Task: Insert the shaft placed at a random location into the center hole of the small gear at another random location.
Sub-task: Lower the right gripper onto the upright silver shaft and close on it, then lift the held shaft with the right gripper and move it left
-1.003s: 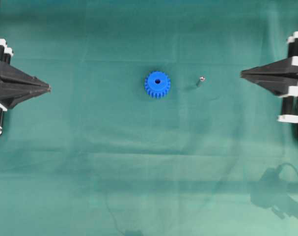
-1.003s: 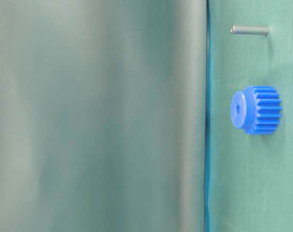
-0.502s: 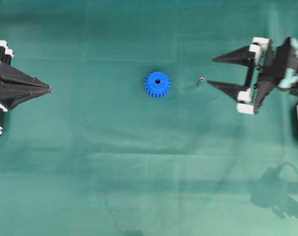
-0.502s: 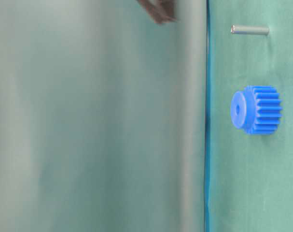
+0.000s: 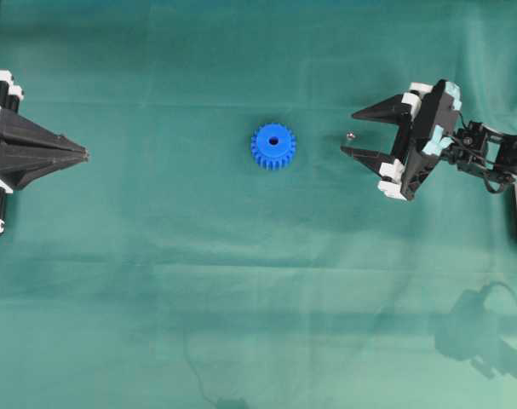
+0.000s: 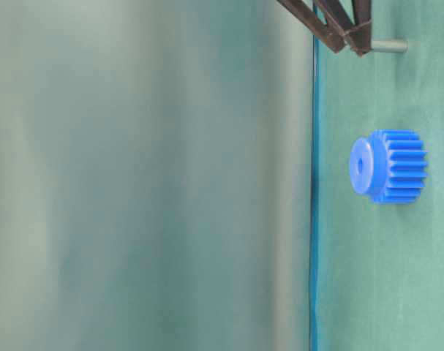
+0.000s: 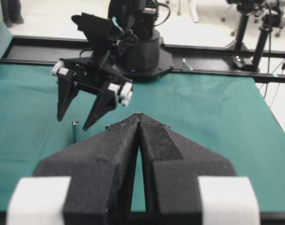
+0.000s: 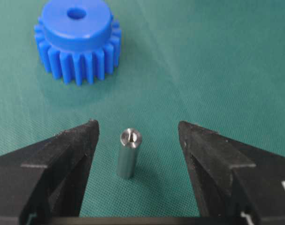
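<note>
Right claw (image 8: 137, 136) spread wide, the shaft (image 8: 128, 153) standing upright between its fingers, touching neither, long axis vertical, shiny end up, small gear (image 8: 77, 40) beyond on green table (image 8: 203, 56), center hole (image 8: 76, 13) facing up, left claw (image 5: 84, 154) clenched far off.

overhead: straight down, far | table-level: sideways, near | wrists: low, facing; share shaft

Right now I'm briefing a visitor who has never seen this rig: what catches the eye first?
The bright blue small gear at the middle of the green cloth. Then the right claw, open, its tips on either side of the tiny upright shaft, not touching it. The left claw sits shut at the left edge.
</note>
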